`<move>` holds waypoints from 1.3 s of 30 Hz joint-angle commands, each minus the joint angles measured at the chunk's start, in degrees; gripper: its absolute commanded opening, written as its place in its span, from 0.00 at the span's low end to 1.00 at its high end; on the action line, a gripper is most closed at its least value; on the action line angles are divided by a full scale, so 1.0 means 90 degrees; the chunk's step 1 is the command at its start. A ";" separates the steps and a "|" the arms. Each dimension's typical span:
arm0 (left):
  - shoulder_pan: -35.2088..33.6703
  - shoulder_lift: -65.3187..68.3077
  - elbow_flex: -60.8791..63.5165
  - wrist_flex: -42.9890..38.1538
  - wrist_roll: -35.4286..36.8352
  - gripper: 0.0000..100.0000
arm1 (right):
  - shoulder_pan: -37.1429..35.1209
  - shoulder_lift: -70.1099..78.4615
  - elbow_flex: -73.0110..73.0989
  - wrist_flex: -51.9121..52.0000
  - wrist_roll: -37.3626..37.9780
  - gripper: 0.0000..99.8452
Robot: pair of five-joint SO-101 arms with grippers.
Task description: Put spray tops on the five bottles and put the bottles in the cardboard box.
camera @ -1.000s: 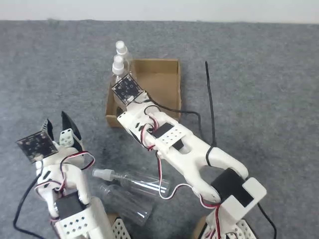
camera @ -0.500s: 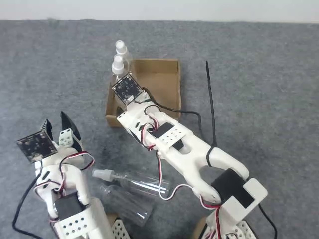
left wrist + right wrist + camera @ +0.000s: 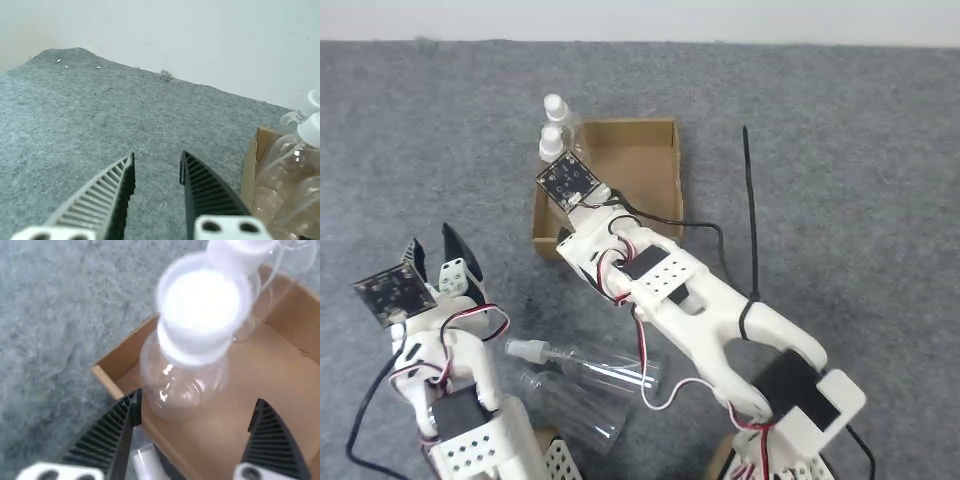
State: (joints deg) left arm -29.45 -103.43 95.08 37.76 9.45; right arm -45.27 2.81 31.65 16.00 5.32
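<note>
Grey felt under cardboard box; white wall

Clear, glossy plastic bottles in the matt cardboard box; beside the box, rough, probably felt surface

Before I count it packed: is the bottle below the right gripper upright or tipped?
Upright: the bottle stands in the cardboard box, spray top pointing up at the wrist camera.
</note>
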 commanded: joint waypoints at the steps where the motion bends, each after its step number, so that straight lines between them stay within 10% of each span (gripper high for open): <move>1: -0.0010 -0.0107 -0.0005 -0.0205 -0.0068 0.14 | -0.0112 -0.0523 -0.0361 0.0298 -0.0029 0.30; 39: -0.0029 -0.0107 -0.0005 -0.0205 -0.0059 0.14 | -0.0103 -0.3346 -0.0400 0.3473 0.0010 0.29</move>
State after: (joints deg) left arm -29.45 -103.43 95.08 37.76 9.45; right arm -45.63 -21.71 31.56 45.27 5.32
